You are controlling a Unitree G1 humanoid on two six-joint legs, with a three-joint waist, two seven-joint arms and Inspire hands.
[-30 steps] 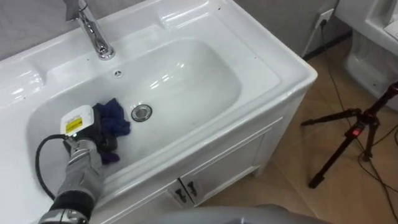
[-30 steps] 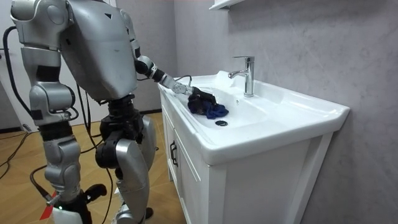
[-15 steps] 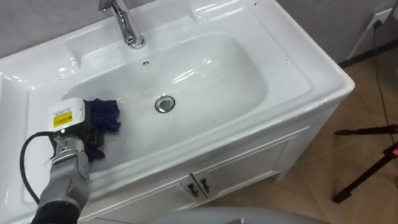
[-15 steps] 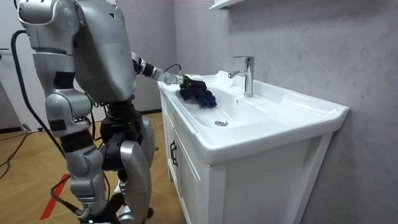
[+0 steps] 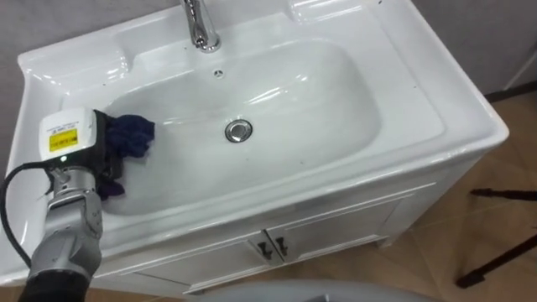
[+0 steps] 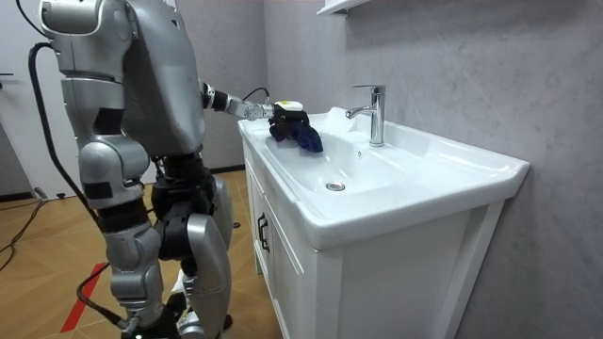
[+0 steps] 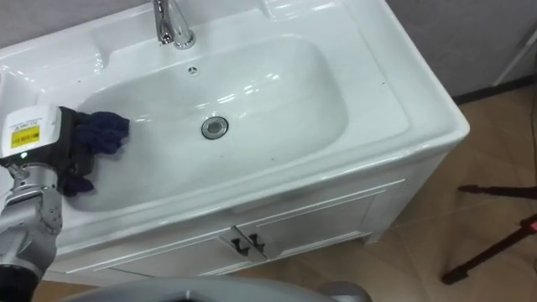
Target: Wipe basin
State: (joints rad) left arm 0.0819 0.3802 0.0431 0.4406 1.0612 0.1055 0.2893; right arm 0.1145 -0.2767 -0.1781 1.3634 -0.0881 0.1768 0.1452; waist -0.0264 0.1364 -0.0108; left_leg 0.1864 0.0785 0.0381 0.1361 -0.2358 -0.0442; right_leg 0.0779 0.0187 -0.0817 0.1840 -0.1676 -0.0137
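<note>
The white basin (image 5: 419,80) has a metal drain (image 5: 239,130) at the middle of its bowl and a chrome tap (image 5: 200,25) behind it. A dark blue cloth (image 5: 132,134) lies bunched against the bowl's left wall, well left of the drain. My left hand (image 5: 99,158) is shut on the cloth and presses it to that wall. In the room view the left hand (image 6: 283,117) and the cloth (image 6: 306,137) are at the basin's left end, close to the rim.
Below the basin is a white cabinet with two doors and small dark handles (image 5: 270,247). A black tripod leg (image 5: 499,256) stands on the wooden floor at the right. I stand in front of the basin.
My left hand has drawn the cloth from beside the drain leftwards and up the bowl's left wall. The eye views have shifted, and my body has turned in front of the basin.
</note>
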